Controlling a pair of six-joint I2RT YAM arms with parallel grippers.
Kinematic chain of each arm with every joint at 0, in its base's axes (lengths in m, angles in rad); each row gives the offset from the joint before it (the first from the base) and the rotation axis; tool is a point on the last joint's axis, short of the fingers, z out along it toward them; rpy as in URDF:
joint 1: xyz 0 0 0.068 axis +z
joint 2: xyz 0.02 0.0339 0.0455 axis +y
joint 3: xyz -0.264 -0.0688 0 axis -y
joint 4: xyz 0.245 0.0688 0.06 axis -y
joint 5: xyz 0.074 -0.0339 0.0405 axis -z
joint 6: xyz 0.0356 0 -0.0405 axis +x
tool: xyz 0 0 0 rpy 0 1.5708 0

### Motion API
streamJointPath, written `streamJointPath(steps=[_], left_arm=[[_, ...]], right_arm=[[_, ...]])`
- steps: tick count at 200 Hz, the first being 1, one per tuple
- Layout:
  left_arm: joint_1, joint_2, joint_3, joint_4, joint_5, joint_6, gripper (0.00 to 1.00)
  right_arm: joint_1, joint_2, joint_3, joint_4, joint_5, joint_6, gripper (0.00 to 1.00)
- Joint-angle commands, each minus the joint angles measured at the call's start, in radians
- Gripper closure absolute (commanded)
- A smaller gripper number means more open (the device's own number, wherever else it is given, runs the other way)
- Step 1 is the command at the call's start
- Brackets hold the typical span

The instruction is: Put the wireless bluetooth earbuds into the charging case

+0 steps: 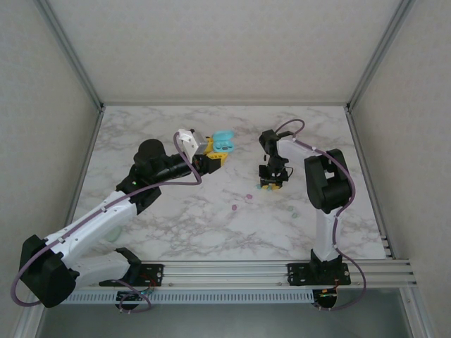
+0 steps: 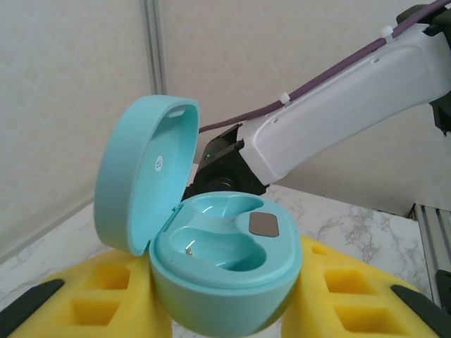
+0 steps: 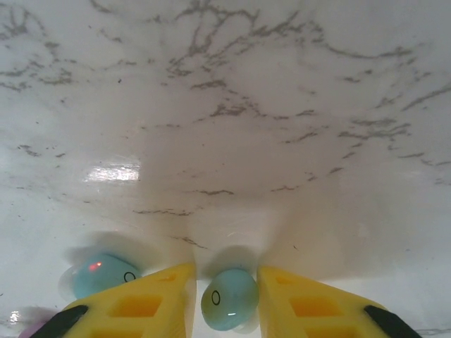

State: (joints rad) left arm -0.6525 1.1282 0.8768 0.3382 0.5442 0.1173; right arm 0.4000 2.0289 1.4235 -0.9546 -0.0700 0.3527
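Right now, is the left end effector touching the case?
Touching. The left wrist view shows the open teal case clamped in the left end effector, its rounded body pressed against the yellow fingers on both sides with no gap.

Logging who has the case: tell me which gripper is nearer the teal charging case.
Left. The left gripper is shut on the charging case; the right gripper is well off to its right, low at the table.
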Motion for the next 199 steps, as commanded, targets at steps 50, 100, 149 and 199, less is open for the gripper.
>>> streamJointPath(steps=[50, 100, 149, 199], left_arm=[[0.008, 0.005, 0.022, -0.007, 0.010, 0.016, 0.84], [0.008, 0.007, 0.023, -0.011, 0.011, 0.020, 0.84], [0.008, 0.014, 0.024, -0.007, 0.013, 0.021, 0.84], [0.008, 0.022, 0.032, -0.005, 0.020, 0.017, 0.85]], right_arm=[[0.003, 0.007, 0.011, 0.054, 0.009, 0.048, 0.70], [0.000, -0.003, 0.019, 0.049, 0.044, 0.058, 0.71], [0.001, -0.012, 0.012, 0.046, 0.055, 0.053, 0.77], [0.001, -0.013, 0.018, 0.036, 0.066, 0.041, 0.72]])
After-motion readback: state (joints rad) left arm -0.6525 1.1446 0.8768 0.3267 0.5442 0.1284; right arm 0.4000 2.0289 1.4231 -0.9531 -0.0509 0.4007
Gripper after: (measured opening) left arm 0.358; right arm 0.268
